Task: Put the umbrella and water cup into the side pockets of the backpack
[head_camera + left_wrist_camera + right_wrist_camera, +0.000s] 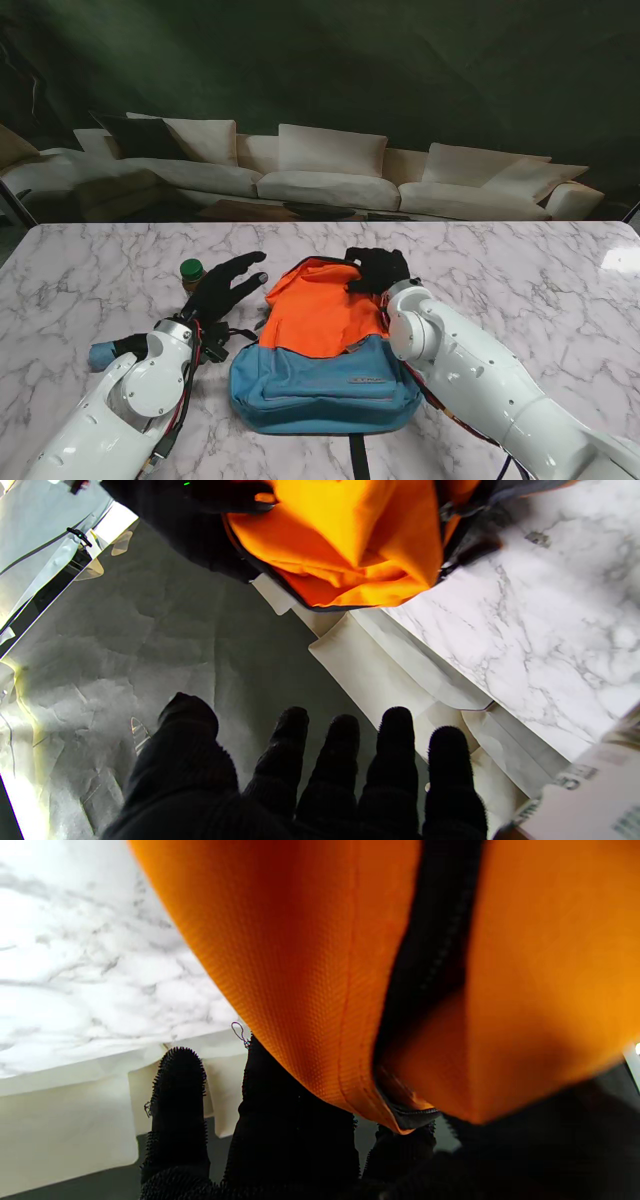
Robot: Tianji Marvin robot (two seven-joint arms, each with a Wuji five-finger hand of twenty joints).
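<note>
The backpack (320, 345), orange on top and blue at the near end, lies flat in the middle of the marble table. My right hand (378, 268) is shut on its far orange edge; the right wrist view shows orange fabric (310, 965) lying over my fingers (177, 1100). My left hand (225, 285) hovers open, fingers spread, just left of the backpack (350, 545). The water cup (191, 272), with a green lid, stands right behind that hand. The blue umbrella (103, 353) lies by my left forearm, mostly hidden by the arm.
The marble table (520, 270) stretches to both sides. A black strap (358, 455) trails from the backpack's near end. A cream sofa (330, 175) stands beyond the far table edge.
</note>
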